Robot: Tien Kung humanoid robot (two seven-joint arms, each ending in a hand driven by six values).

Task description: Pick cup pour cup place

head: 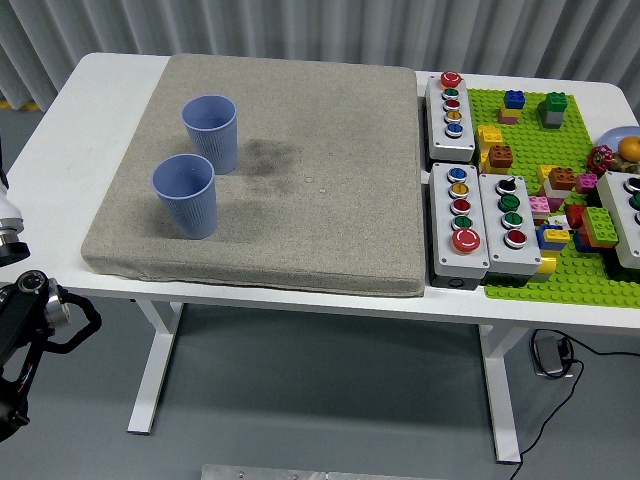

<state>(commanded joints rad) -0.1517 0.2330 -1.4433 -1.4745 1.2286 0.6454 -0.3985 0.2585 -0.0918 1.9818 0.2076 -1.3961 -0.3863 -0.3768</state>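
On the grey mat [300, 180] covering the white bench [90, 100], two blue cups stand upright toward nine o'clock, the near cup [186, 195] just beside the far cup [211, 133]. The left hand [30, 320] is held higher than the bench top at eight o'clock; whether its fingers are open or closed cannot be told.

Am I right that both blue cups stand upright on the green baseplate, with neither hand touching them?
Not quite. Both blue cups stand upright on the grey mat, not the green baseplate, as the head view shows. No hand touches them.
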